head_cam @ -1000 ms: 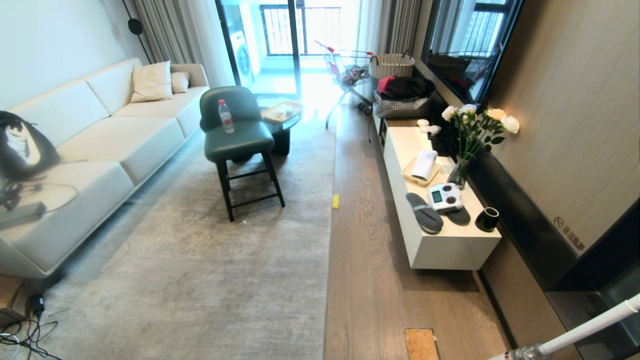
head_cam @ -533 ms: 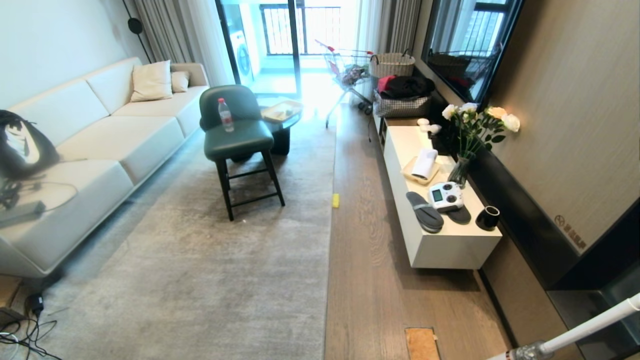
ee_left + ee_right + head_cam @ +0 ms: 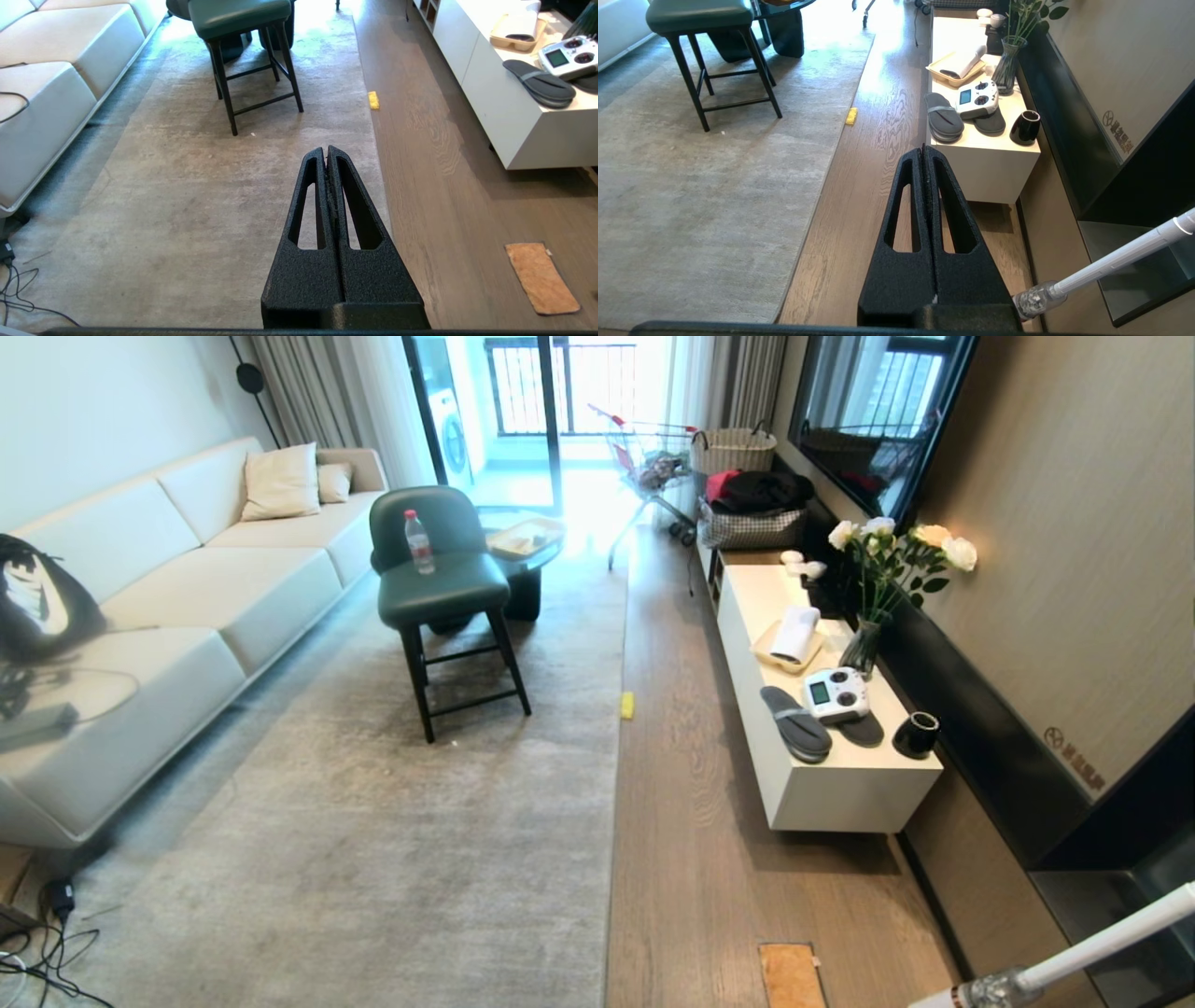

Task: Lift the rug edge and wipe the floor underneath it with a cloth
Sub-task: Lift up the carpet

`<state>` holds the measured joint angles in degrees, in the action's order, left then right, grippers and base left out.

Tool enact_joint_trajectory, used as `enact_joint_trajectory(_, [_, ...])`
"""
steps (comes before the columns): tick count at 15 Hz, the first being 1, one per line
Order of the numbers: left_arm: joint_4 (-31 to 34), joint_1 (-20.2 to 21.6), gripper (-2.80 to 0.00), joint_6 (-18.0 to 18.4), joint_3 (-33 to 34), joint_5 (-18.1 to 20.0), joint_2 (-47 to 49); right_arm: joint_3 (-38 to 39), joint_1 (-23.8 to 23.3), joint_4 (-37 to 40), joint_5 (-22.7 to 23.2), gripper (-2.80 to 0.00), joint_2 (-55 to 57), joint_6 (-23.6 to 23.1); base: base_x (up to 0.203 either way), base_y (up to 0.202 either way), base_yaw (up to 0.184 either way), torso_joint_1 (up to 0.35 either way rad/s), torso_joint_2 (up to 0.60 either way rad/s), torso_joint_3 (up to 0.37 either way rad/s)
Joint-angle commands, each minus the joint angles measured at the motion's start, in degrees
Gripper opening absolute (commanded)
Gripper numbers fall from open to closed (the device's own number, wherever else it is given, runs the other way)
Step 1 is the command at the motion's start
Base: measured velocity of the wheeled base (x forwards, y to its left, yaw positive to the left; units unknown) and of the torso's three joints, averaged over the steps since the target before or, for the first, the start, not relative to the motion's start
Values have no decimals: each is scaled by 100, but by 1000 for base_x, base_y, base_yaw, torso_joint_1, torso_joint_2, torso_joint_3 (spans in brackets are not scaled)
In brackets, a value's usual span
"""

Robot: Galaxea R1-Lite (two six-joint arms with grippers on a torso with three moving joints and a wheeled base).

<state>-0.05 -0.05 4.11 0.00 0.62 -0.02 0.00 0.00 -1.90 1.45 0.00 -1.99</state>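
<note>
Fingers: left gripper (image 3: 326, 150) pressed together tip to tip, holding nothing, hanging above the rug near its floor-side border. Right gripper (image 3: 923, 149) likewise closed and empty, hanging over the bare planks beside the white cabinet. Neither arm shows in the head view.

Rug (image 3: 392, 821): very large, pale grey-beige, lying flat across the room. The rug edge (image 3: 616, 784) runs straight along its right side, down on the floor, not lifted.

Sofa (image 3: 187, 597): cream, along the left wall, on the left side of the rug; a black bag (image 3: 42, 602) sits on its near end.

Floor (image 3: 691, 821): grey-brown wood-grain planks, a strip between the rug edge and the cabinet.

Worktop: white low cabinet (image 3: 822, 784) on the right, carrying grey slippers (image 3: 794, 723), a white handheld controller (image 3: 836, 693), a black cup (image 3: 915, 735), a vase of flowers (image 3: 878, 579) and a tray with a rolled towel (image 3: 794, 635).

Green chair (image 3: 439, 588): stands on the rug, a water bottle (image 3: 415, 541) upright on its seat.

White pole (image 3: 1092, 947): slants in at the lower right.

Cloth (image 3: 792, 976): orange, lying flat on the planks at the near end, apart from the rug edge, right of it.

Small yellow block (image 3: 627, 705): on the floor, just beside the rug edge, further up.
</note>
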Motion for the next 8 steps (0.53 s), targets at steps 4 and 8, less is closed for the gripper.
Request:
enact_joint_trajectory(4, [-4, -4, -280, 2, 0, -1, 2, 0, 0, -4, 4, -280, 9, -3, 0, 0, 0, -127, 305, 176])
enact_joint_trajectory(8, [-4, -2, -280, 2, 0, -1, 2, 0, 0, -4, 4, -280, 9, 5, 0, 0, 0, -138, 327, 188])
